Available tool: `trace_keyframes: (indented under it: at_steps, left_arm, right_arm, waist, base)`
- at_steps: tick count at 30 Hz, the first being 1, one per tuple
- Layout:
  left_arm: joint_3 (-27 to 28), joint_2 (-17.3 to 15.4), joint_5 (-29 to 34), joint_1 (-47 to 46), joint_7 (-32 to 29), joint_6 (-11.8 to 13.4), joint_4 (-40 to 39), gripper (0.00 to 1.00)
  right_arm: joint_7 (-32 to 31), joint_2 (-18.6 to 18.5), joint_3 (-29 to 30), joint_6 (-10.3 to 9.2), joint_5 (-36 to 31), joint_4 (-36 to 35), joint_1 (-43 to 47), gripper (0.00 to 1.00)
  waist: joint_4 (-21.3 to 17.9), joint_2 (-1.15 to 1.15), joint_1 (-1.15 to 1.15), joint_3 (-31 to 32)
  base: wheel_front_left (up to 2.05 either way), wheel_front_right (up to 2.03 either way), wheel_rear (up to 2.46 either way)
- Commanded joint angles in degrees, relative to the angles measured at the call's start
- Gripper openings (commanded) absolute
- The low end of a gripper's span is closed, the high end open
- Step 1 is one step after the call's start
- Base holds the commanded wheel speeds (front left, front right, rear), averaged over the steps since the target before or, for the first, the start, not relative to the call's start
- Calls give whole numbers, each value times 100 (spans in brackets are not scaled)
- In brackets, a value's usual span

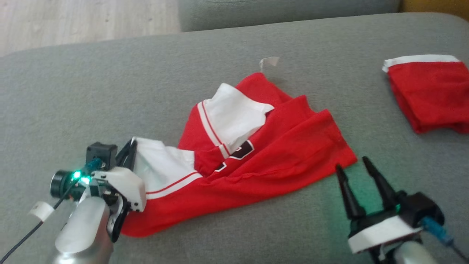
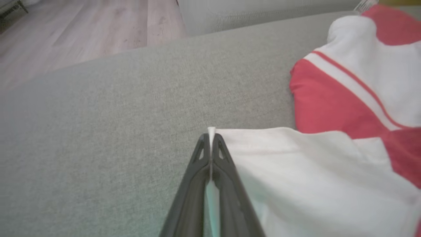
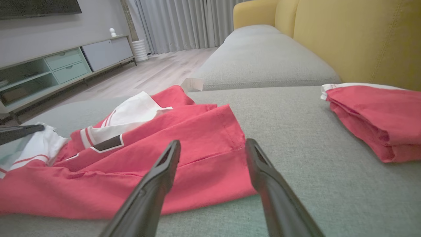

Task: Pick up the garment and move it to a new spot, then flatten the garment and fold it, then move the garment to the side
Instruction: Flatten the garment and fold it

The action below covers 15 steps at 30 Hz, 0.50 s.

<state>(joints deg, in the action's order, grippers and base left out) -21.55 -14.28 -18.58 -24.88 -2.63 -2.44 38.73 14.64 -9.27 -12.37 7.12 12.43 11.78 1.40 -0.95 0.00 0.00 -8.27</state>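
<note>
Left hand (image 2: 210, 136) pinches garment (image 1: 263, 157) sleeve, right hand (image 1: 351, 163) spread, folded red cloth (image 1: 428, 95) apart

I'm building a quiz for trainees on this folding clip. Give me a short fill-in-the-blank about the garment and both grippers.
The left gripper is ____ on the white sleeve of the jersey.
The right gripper is ____, close to the jersey's red hem.
The folded red garment lies on the robot's ____ side.
Missing words: shut; open; right.
</note>
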Motion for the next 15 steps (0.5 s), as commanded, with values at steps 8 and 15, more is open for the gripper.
trace_keyframes:
  at_steps: [8, 15]
  left_arm:
    - [162, -241, 53, -21, 100, 155, -1019, 0]
    - [104, -295, 73, 94, -21, 256, -1537, 0]
  right_arm:
    - [-265, -996, -783, 36, 1122, 1132, -1383, 100]
    - [-731, -1579, -1750, 36, 1982, 1767, -1961, 100]
  waist:
    - [337, 0, 0, -187]
    - [516, 0, 0, -248]
  base:
    - [0, 0, 0]
    - [0, 0, 0]
